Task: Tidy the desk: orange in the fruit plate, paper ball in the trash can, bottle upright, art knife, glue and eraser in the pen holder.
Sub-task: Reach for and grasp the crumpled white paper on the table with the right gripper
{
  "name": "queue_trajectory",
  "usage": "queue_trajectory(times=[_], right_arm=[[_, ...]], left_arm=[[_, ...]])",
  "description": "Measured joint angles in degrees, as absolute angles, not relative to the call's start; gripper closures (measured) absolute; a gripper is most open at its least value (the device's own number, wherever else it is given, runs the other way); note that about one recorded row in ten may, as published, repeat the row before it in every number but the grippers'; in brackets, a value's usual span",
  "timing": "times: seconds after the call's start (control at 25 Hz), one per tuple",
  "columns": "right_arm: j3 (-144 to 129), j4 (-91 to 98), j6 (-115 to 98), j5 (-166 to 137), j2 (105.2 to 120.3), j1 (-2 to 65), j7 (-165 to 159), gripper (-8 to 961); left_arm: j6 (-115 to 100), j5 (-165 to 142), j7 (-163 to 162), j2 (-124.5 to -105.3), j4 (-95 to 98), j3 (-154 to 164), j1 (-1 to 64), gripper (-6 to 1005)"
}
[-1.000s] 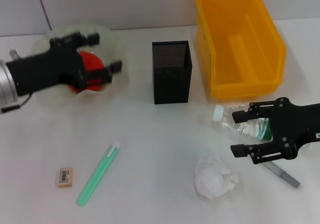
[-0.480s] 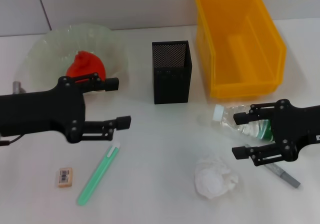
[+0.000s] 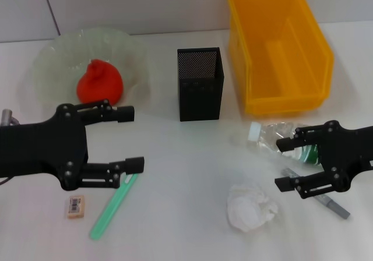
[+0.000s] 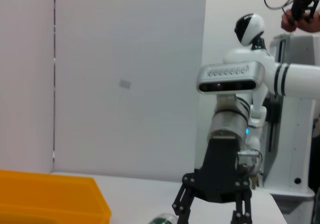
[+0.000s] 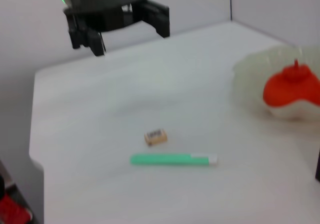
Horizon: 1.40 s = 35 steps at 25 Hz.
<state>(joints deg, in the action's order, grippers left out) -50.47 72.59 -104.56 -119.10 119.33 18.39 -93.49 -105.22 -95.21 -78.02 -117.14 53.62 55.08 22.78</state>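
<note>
The orange point(image 3: 99, 85) lies in the glass fruit plate point(image 3: 52, 54) at the back left. My left gripper point(image 3: 133, 137) hovers open in front of the plate, over the cap end of the green glue stick point(image 3: 113, 205). The eraser point(image 3: 76, 206) sits left of the glue. The clear bottle point(image 3: 269, 138) lies on its side. My right gripper point(image 3: 280, 163) is open beside it, one finger overlapping the bottle. The paper ball point(image 3: 250, 207) rests near the front. The grey art knife point(image 3: 329, 203) pokes out under the right gripper. The black mesh pen holder point(image 3: 199, 83) stands mid-table.
The yellow trash can point(image 3: 280, 51) stands open at the back right, behind the bottle. A white wall runs along the table's far edge. The right wrist view shows the eraser point(image 5: 155, 136), the glue point(image 5: 172, 159) and the orange point(image 5: 292, 86).
My left gripper has drawn back from over the fruit plate toward the front, leaving the orange in the plate. My right gripper has shifted slightly right and forward.
</note>
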Motion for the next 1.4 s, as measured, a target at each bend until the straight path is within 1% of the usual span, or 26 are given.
queue_trajectory(times=[0.4,0.8,1.4], right_arm=[[-59.0,76.5,-105.0,-129.4,119.2,22.2,-105.5,178],[-62.5,76.4,-102.8,-134.4,119.2,26.1,-110.7,177],[-71.5,72.3,-95.7,-133.1,119.53,26.8,-111.8,177]], left_arm=[[-105.4,-98.9,-76.7,-117.7,53.7,55.3,23.5,157],[-105.2,-101.2,-76.6,-118.13,53.5,55.8,24.2,157],[-103.5,-102.3,-76.5,-118.18,52.9,57.4,25.5,156]])
